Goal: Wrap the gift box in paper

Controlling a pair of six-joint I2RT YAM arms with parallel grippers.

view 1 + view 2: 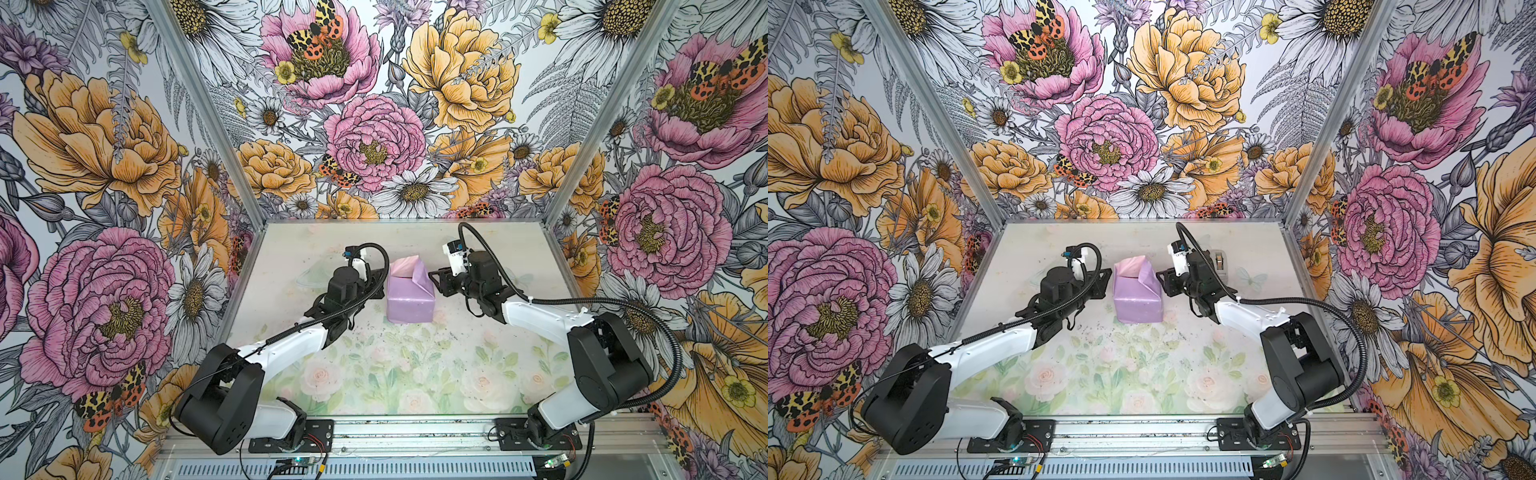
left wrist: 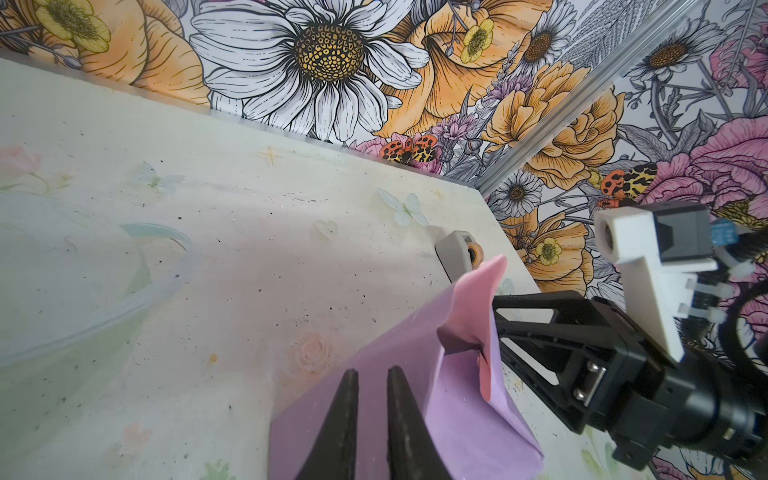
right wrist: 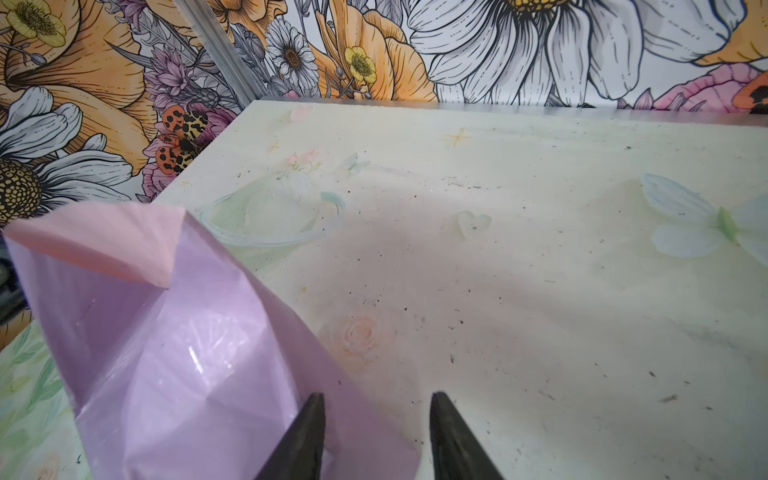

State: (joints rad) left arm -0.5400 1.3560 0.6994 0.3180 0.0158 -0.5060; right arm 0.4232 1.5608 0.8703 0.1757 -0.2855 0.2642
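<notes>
paper (image 1: 410, 301) between left tool (image 2: 372, 370), right tool (image 3: 377, 395)

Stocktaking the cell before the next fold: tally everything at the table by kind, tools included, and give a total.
Lilac-and-pink creased paper parcel: 1
Grey plastic tape dispenser: 1
Black two-fingered tools: 2 (left tool, right tool)
Total: 4
</notes>
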